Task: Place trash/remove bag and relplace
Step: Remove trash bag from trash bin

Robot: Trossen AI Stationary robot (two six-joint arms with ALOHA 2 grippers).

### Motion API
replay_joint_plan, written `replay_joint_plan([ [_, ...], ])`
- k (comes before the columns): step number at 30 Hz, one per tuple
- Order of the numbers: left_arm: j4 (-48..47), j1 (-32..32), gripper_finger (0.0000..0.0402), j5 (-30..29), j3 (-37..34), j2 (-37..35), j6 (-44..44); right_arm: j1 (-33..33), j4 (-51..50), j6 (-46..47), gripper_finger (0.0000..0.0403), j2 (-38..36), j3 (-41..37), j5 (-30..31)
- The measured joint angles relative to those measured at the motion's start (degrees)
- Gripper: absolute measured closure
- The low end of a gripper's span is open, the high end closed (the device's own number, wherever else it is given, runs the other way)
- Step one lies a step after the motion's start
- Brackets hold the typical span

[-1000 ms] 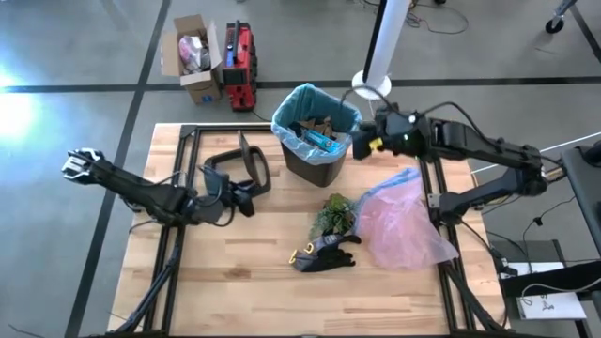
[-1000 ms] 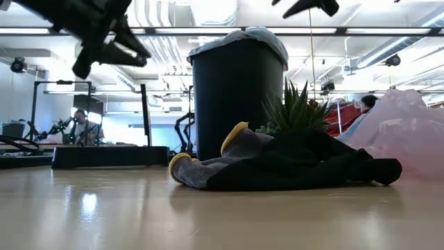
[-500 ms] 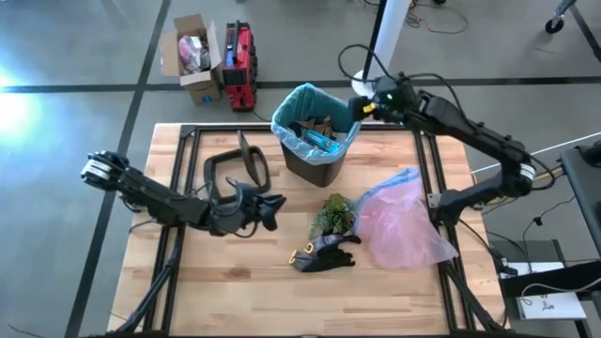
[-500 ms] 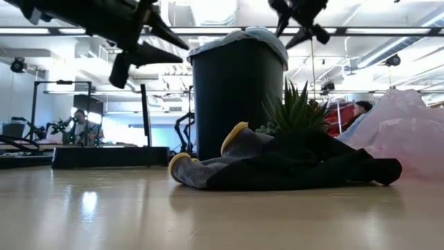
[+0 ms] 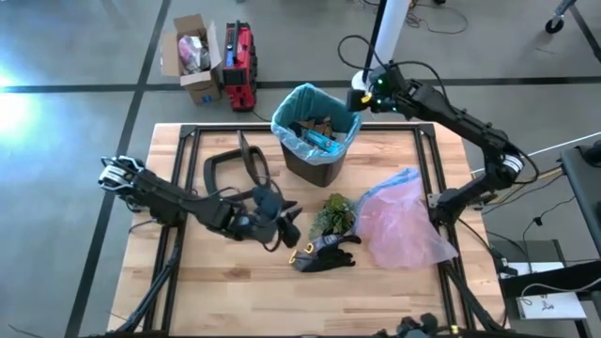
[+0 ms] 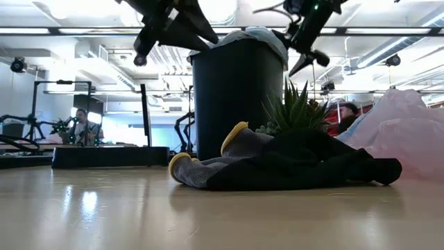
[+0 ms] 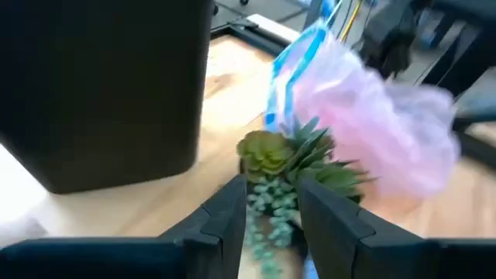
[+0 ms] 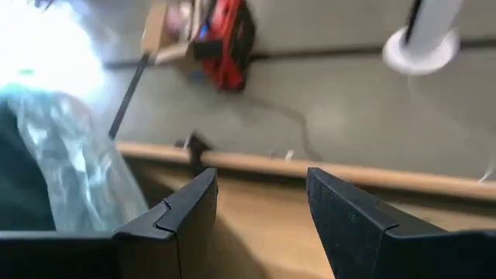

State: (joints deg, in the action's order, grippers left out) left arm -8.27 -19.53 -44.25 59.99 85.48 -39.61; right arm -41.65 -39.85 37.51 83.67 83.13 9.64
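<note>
Litter sits inside the tall black plastic bin (image 5: 313, 150), where I can make out crumpled brown paper pieces (image 5: 313, 125) down in the thin teal-blue plastic liner (image 5: 293, 110) whose edge is folded over the rim; nothing I would call trash lies loose on the pale wooden desk (image 5: 235, 272) that I can see. What remains on the boards is a green leafy plant tuft (image 5: 333, 214), a black-and-yellow work glove (image 5: 324, 253) and a pink translucent plastic bag (image 5: 404, 221), all close together in front of the bin. My left claw (image 7: 271, 203) hovers just beside the plant tuft, fingers parted a little with nothing between them, the leaves showing in the gap. My right claw (image 8: 260, 203) hangs above the far right side of the bin's rim, spread and empty, the crinkled liner edge off to one side of its view. I judge the step in hand to be lifting the liner out. To do that well I would bring the right claw down onto the folded liner edge, not the hard rim, pinch only film, and peel upward slowly so the thin plastic does not tear or tip the bin. I would keep the left claw off the plant, and use it to steady the bin wall if it rocks.
</note>
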Motion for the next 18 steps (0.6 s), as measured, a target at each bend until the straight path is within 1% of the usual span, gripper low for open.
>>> replay_joint_plan([
  [4, -5.94, -0.35, 0.0288, -0.02, 4.66, 1.97, 3.77, 0.5, -0.51, -3.38, 0.0217, 0.72, 0.0, -9.09],
  [5, -7.5, -0.4, 0.0286, -0.1, 5.44, 2.03, 3.93, 1.15, -0.55, -4.35, 0.0217, 0.41, 0.0, -9.91],
  [7, -9.61, -0.46, 0.028, -0.17, 6.17, 1.81, 3.95, 3.18, -0.65, -5.97, 0.0217, -0.68, 0.0, -10.14],
  [10, -10.87, -0.42, 0.027, -0.19, 5.41, 0.9, 2.87, 5.99, -1.97, -7.16, 0.0217, -2.61, 0.0, -10.83],
  [12, -10.82, -0.42, 0.0262, -0.4, 4.88, -0.08, 2.16, 7.93, -4.2, -7.61, 0.0217, -3.79, 0.0, -12.69],
  [15, -10.74, -0.42, 0.0252, -0.83, 3.87, -1.48, -1.52, 11.06, -8.43, -9.06, 0.0217, -5.13, 0.0, -14.34],
  [18, -9.61, -0.17, 0.0243, -0.83, 2.44, -2.68, -8.19, 13.86, -11.61, -11.0, 0.0217, -6.21, 0.0, -12.63],
])
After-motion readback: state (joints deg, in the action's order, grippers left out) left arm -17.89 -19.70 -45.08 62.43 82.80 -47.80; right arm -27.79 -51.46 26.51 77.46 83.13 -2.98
